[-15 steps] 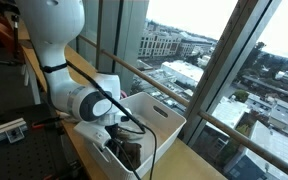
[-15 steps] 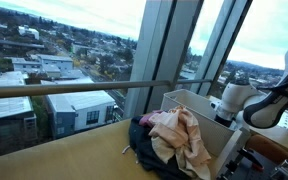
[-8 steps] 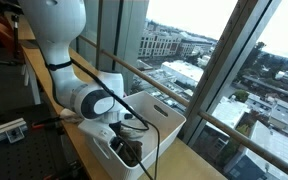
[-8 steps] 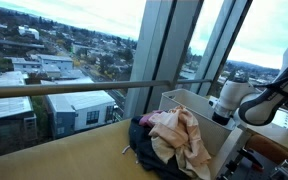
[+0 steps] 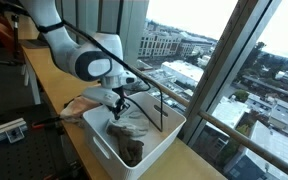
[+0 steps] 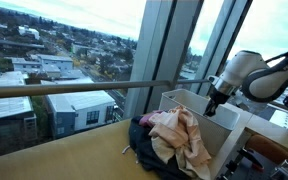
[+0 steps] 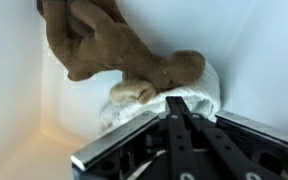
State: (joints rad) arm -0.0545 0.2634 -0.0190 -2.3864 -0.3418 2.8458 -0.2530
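My gripper [image 7: 176,102] is shut, its two dark fingers pressed together, with their tips above a white cloth [image 7: 202,88]. A brown garment [image 7: 104,45] lies just beyond it against the white wall of the bin. In both exterior views the gripper [image 5: 117,104] [image 6: 212,108] points down over the open white bin [image 5: 170,124] [image 6: 187,99], about level with its rim. Brownish and pale cloth [image 5: 130,132] sits in the bin right under the fingers. No cloth is pinched.
A heap of pink, tan and dark clothes [image 6: 172,138] [image 5: 82,105] lies on the wooden counter [image 6: 74,160] beside the bin. Tall window frames and a railing [image 6: 94,87] stand close behind. A black cable [image 5: 156,105] loops from the arm over the bin.
The gripper has gone from open to shut inside the bin. The arm has then risen, with the wrist now above the rim instead of down among the clothes.
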